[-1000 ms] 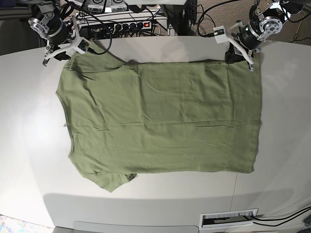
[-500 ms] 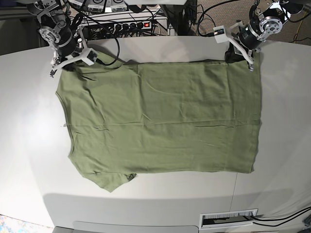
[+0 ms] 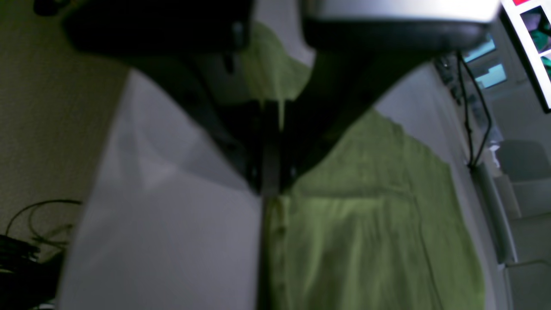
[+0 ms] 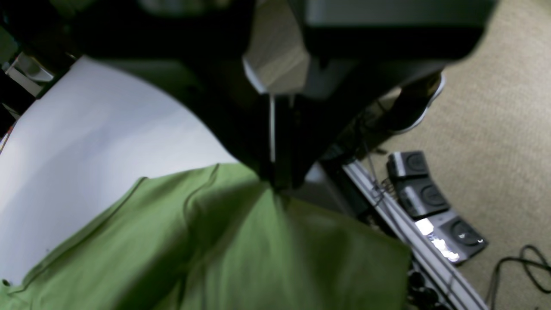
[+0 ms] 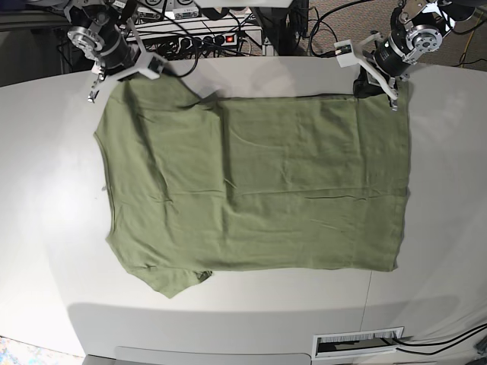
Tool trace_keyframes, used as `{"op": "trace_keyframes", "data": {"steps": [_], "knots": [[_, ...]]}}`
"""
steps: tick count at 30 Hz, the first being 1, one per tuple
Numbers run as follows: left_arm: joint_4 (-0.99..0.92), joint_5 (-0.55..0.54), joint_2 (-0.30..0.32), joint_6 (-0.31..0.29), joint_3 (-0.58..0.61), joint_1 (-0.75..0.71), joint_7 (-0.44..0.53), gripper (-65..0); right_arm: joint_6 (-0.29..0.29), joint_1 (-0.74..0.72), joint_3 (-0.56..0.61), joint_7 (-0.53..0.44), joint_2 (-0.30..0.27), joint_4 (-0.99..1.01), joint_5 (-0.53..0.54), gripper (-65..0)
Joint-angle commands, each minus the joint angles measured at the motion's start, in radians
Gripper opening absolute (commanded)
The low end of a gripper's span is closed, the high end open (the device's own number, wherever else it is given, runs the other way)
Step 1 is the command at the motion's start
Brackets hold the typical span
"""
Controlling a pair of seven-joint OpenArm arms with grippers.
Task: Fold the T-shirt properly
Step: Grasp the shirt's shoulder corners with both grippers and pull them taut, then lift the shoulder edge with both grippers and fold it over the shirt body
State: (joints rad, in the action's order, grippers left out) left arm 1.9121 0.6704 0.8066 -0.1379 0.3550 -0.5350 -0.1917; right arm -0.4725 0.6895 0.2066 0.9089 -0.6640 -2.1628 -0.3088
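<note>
Both my tools pinch the far edge of the T-shirt

The T-shirt (image 5: pixel 251 182) lies flat on the white surface (image 5: pixel 46 190). My right tool (image 5: pixel 122 65) pinches the sleeve corner, and my left tool (image 5: pixel 380 72) pinches the bottom corner, so I can lift that whole edge evenly for a fold.

T-shirt (image 4: pixel 267 254) edge within right hand (image 4: pixel 275 183), seemingly blurred.

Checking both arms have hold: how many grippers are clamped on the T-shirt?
2: right gripper on the T-shirt shoulder corner, left gripper on its far hem corner.
</note>
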Motion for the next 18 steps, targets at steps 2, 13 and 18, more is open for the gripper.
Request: {"op": "trace_keyframes", "data": {"steps": [2, 13, 18], "knots": [[0.018, 0.008, 0.014, 0.015, -0.005, -0.019, 0.004, -65.0, 0.006, 0.027, -0.035, 0.001, -0.012, -0.039, -0.018, -65.0], [0.098, 0.076, 0.025, 0.077, -0.006, -0.164, -0.068, -65.0, 0.005, 0.170, -0.185, -0.011, -0.013, -0.176, -0.029, -65.0], [0.141, 0.154, 0.073, 0.131, -0.006, -0.233, -0.109, -65.0, 0.005, 0.208, -0.190, -0.003, -0.012, -0.193, -0.034, -65.0]]}}
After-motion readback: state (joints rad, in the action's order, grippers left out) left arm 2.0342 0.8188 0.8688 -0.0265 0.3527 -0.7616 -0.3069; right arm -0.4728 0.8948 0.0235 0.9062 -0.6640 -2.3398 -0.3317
